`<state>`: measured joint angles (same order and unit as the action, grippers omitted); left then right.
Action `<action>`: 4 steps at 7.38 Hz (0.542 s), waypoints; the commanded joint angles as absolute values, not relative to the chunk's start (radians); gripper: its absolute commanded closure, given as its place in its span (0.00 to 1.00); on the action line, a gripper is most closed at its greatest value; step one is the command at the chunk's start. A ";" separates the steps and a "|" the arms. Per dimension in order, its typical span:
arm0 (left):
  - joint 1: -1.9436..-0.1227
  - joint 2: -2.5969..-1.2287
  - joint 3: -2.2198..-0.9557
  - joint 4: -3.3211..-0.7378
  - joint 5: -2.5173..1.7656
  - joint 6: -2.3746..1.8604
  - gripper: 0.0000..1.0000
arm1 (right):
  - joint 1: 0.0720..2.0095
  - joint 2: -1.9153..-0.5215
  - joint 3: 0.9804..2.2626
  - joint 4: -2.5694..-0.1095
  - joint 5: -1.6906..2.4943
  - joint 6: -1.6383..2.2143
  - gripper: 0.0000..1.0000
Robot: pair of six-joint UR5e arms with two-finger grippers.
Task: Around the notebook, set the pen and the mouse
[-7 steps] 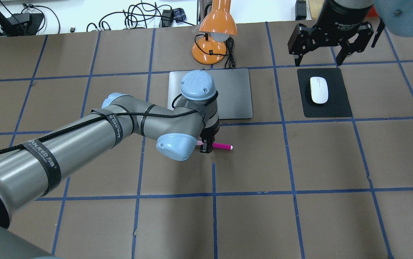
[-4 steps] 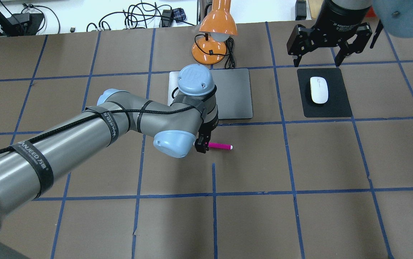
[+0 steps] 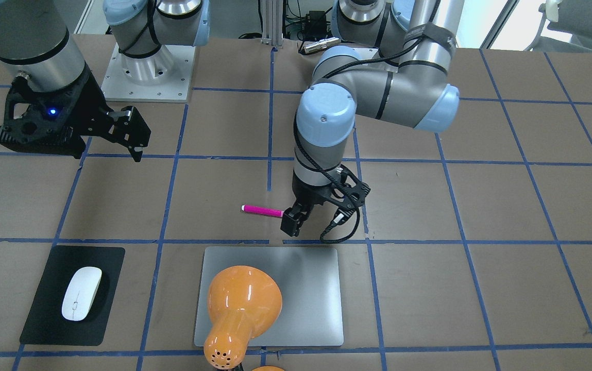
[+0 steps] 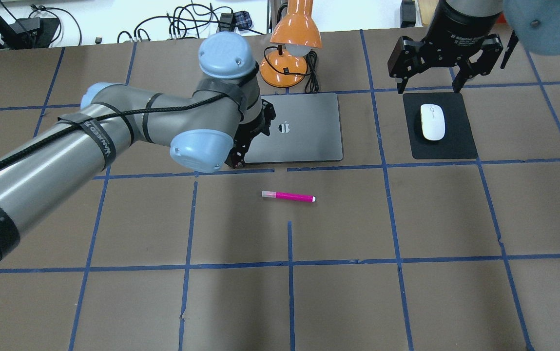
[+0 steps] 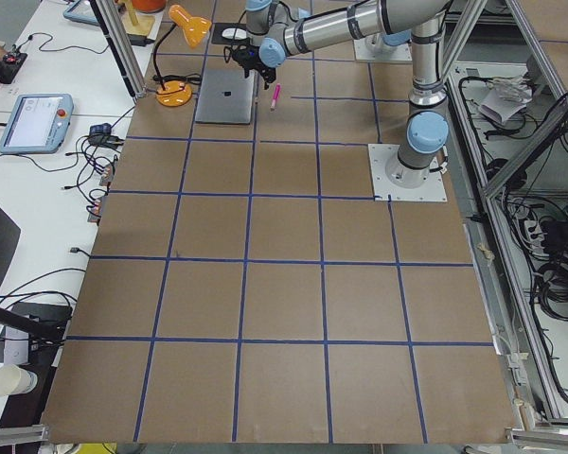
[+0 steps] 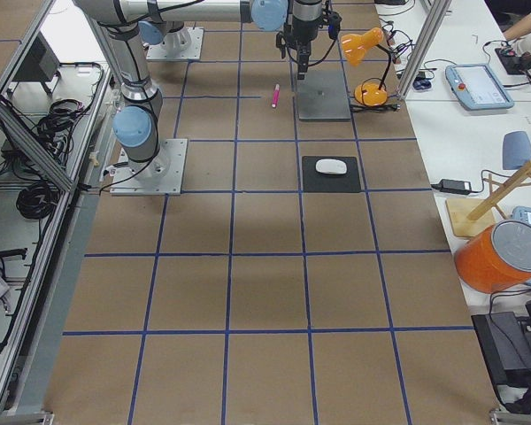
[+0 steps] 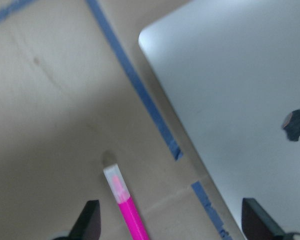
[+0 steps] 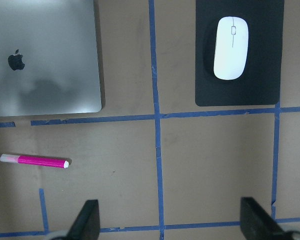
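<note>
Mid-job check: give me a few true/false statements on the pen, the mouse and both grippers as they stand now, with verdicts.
1. The pen lies on the table, held by neither gripper. True.
2. The mouse sits on the notebook. False: it rests on the black mat, apart from the notebook.
3. The right gripper is shut on the mouse. False: it is open, holds nothing and is clear of the mouse.
4. The left gripper is open. True: its wrist view shows the fingers spread wide, with nothing between them but the pen's pale end lying on the table.
</note>
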<state>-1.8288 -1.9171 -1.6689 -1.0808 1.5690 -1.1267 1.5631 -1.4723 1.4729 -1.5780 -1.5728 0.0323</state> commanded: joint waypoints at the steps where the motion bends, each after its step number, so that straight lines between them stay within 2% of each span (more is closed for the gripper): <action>1: -1.717 -1.881 -1.583 -1.266 1.534 -0.825 0.00 | 1.563 -1.476 1.479 -1.583 -1.569 0.026 0.00; 4: -1.623 -1.826 -1.560 -1.327 1.535 -0.539 0.00 | 1.563 -1.482 1.489 -1.588 -1.569 0.029 0.00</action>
